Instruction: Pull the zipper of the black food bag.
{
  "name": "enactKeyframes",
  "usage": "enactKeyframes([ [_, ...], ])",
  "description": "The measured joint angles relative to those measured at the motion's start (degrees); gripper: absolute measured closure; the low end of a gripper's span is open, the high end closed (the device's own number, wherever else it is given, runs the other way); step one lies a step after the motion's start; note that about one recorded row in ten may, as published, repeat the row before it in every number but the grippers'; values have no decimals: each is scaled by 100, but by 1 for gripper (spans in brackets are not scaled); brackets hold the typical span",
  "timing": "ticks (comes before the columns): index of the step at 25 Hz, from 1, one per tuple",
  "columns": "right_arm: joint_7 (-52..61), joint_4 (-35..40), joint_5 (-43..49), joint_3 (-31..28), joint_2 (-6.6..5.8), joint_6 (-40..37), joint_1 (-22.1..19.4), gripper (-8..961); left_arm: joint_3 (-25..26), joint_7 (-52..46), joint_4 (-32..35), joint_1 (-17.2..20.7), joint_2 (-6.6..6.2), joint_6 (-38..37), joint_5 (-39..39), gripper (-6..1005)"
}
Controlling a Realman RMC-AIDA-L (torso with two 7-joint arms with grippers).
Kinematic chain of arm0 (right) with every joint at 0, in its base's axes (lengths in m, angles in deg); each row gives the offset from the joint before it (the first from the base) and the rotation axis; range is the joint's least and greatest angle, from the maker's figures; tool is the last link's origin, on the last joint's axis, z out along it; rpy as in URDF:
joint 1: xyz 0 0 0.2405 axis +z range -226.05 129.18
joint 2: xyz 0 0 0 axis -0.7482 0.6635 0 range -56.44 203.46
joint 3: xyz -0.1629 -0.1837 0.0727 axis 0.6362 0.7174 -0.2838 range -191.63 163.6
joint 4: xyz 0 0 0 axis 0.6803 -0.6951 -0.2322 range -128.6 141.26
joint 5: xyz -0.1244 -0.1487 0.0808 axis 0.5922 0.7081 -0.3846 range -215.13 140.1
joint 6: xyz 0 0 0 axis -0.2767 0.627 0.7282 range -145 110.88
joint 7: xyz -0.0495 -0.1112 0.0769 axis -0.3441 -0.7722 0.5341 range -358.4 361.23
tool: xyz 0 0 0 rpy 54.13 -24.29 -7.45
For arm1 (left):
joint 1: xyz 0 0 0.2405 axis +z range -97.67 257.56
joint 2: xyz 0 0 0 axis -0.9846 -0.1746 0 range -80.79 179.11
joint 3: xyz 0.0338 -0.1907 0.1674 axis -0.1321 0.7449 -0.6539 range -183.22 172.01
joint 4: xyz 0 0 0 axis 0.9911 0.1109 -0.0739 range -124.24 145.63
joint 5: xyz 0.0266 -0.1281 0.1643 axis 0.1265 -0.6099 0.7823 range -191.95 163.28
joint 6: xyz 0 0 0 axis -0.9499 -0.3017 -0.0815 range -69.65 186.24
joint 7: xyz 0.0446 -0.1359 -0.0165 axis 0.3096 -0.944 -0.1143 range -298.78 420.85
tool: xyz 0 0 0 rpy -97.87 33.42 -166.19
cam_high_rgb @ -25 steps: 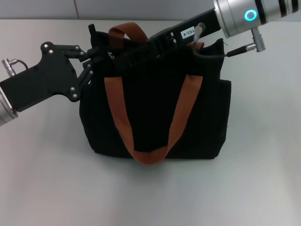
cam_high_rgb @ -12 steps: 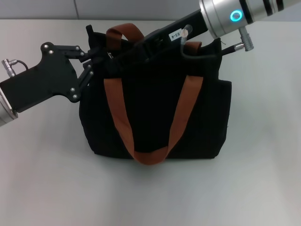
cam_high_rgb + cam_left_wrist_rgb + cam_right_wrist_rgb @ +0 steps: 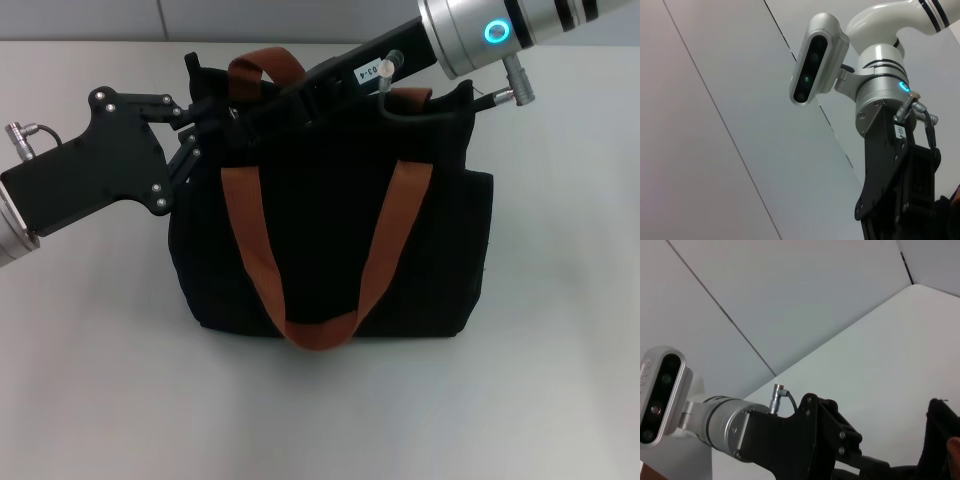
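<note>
A pale grey flat table filled the head view. At its centre stood the black food bag, a large boxy fabric tote, upright, its near orange-brown webbing strap handle hanging in a loop down the front face, a second strap arching at the top edge toward 11 o'clock. The right arm, a silver cylinder with a glowing cyan ring, reached in from 1 o'clock, and its black right gripper lay along the bag's top edge toward the upper left corner; whether its fingers were spread or pressed together could not be told. The black left gripper, coming from 9 o'clock, met the bag's upper left corner, fingers apparently clamped on the fabric there. The zipper's small silver pull tab showed faintly between the two grippers.
</note>
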Motion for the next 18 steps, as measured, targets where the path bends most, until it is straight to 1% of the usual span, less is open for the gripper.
enactKeyframes([
  [7,0,31,3,17,20,4,15,725,-2,0,0,-3,0,9,0,931],
  [10,0,34,3,20,22,6,17,770,1,0,0,-3,0,12,0,931],
  [18,-21,44,3,22,23,17,13,798,0,0,0,-3,7,29,1,930],
])
